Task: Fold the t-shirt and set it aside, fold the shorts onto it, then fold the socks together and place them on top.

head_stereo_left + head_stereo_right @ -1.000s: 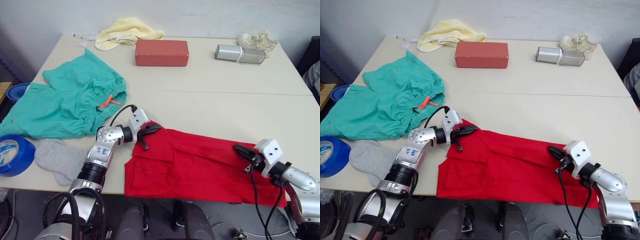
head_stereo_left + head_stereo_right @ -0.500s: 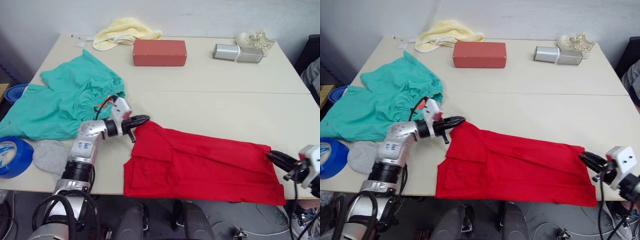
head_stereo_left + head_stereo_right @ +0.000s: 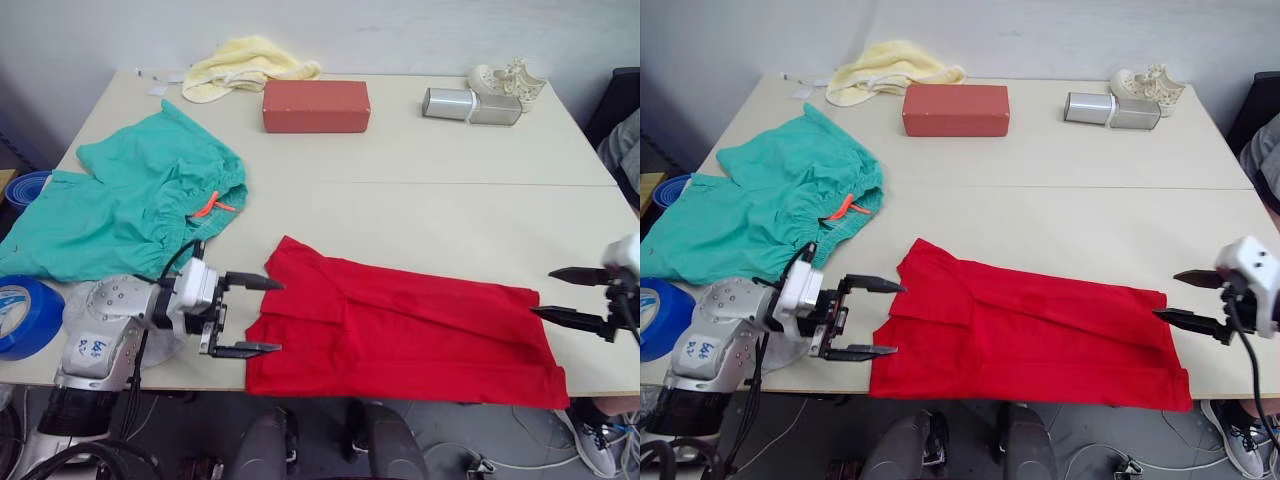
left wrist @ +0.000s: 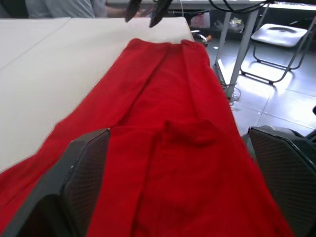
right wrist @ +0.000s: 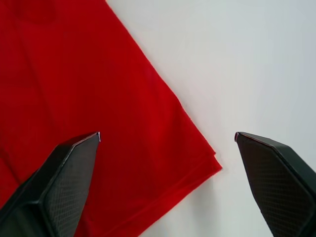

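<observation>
The red t-shirt lies folded into a long band along the near table edge. My left gripper hovers open just off the band's left end, nothing between its fingers. My right gripper stands open beside the band's right end, whose corner lies between the spread fingers, untouched. The teal shorts with an orange drawstring sprawl at the left. The grey socks are mostly hidden under my left arm.
At the back stand a pale yellow towel, a red box, a silver cylinder and a white ornament. A blue tape roll sits at the near left corner. A chair stands beyond the table's right end.
Both grippers went from shut on the t-shirt's ends to wide open and drew back, the left toward the near-left, the right to the right. The t-shirt now lies stretched out and released.
</observation>
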Controlling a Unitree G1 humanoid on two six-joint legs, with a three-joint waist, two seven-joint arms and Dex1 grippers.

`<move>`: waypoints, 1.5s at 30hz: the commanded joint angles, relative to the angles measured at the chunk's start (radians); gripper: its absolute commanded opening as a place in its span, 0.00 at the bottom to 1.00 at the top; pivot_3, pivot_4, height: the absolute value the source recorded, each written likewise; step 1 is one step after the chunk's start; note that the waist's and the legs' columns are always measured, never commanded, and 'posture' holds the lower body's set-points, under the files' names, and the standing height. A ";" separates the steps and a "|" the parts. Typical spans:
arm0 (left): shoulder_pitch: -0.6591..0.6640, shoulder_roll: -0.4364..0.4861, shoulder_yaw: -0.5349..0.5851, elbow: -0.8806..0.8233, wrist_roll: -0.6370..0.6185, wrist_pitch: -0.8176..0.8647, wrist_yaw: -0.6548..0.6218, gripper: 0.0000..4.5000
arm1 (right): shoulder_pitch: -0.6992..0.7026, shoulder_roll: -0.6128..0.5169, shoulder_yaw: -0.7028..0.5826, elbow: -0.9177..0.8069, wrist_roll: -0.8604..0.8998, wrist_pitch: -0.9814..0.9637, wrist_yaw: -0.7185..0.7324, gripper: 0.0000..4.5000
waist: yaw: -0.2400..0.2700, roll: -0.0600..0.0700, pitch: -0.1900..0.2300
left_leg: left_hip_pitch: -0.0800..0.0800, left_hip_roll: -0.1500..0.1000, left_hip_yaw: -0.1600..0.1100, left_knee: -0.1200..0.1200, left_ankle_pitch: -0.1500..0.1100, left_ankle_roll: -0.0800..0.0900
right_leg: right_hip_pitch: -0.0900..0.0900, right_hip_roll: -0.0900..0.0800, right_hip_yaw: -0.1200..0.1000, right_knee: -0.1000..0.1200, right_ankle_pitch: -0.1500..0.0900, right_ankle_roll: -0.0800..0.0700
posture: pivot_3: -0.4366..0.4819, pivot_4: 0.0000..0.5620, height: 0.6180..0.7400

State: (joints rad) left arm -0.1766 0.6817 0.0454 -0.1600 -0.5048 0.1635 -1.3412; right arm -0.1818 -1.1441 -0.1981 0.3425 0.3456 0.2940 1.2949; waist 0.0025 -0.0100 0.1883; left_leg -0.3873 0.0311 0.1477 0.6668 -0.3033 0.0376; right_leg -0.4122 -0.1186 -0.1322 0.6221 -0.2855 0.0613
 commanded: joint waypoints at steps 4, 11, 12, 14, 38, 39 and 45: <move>0.034 -0.005 0.053 -0.091 -0.078 -0.012 0.015 1.00 | -0.171 0.005 0.131 0.122 -0.099 0.029 0.040 1.00 | -0.006 0.002 0.000 | 0.000 0.000 0.000 0.000 0.000 0.000 | 0.000 0.000 0.000 0.000 0.000 0.000 | 0.48 0.27 1.00; 0.045 -0.026 0.049 -0.119 -0.098 -0.009 0.052 1.00 | -0.264 0.043 0.218 0.191 -0.167 0.039 0.069 1.00 | -0.007 0.003 0.000 | 0.000 0.001 0.001 0.000 0.000 -0.001 | 0.000 0.001 0.000 0.001 0.000 0.000 | 0.48 0.27 1.00; 0.045 -0.031 0.049 -0.119 -0.101 -0.007 0.062 1.00 | -0.271 0.052 0.227 0.188 -0.168 0.040 0.077 0.96 | -0.007 0.003 0.000 | 0.000 0.001 0.001 0.000 0.000 -0.001 | 0.000 0.001 0.000 0.001 0.000 0.000 | 0.48 0.27 1.00; 0.044 -0.034 0.048 -0.117 -0.098 -0.010 0.072 1.00 | -0.285 0.068 0.235 0.184 -0.170 0.047 0.077 0.87 | -0.006 0.003 0.000 | 0.000 0.001 0.001 0.001 0.000 -0.001 | 0.000 0.001 0.000 0.001 0.000 0.000 | 0.48 0.27 1.00; -0.060 -0.102 0.056 0.051 -0.001 -0.139 0.203 1.00 | -0.633 0.190 0.305 0.582 -0.415 -0.415 -0.152 0.01 | -0.028 0.003 0.001 | 0.000 0.001 0.003 0.001 0.001 -0.002 | -0.001 0.002 0.001 0.003 0.000 0.000 | 0.48 0.27 1.00; -0.055 -0.104 0.056 0.056 0.011 -0.148 0.217 1.00 | -0.663 0.206 0.308 0.627 -0.432 -0.455 -0.190 0.01 | -0.028 0.003 0.001 | 0.000 0.001 0.003 0.001 0.001 -0.002 | -0.001 0.002 0.000 0.003 0.000 0.000 | 0.48 0.27 1.00; -0.031 -0.110 0.068 0.064 0.054 -0.171 0.285 1.00 | -0.750 0.267 0.320 0.805 -0.502 -0.589 -0.300 0.01 | -0.030 0.004 0.001 | 0.000 0.001 0.003 0.001 0.003 -0.002 | -0.001 0.003 0.001 0.002 0.000 0.000 | 0.48 0.27 1.00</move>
State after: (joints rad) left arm -0.2175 0.5686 0.0813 -0.0965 -0.4585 0.0102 -1.0758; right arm -0.9079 -0.8754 0.1227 1.1186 -0.1468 -0.2590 1.0215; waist -0.0279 -0.0064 0.1891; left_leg -0.3873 0.0320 0.1509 0.6676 -0.3006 0.0351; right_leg -0.4131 -0.1158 -0.1314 0.6244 -0.2855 0.0614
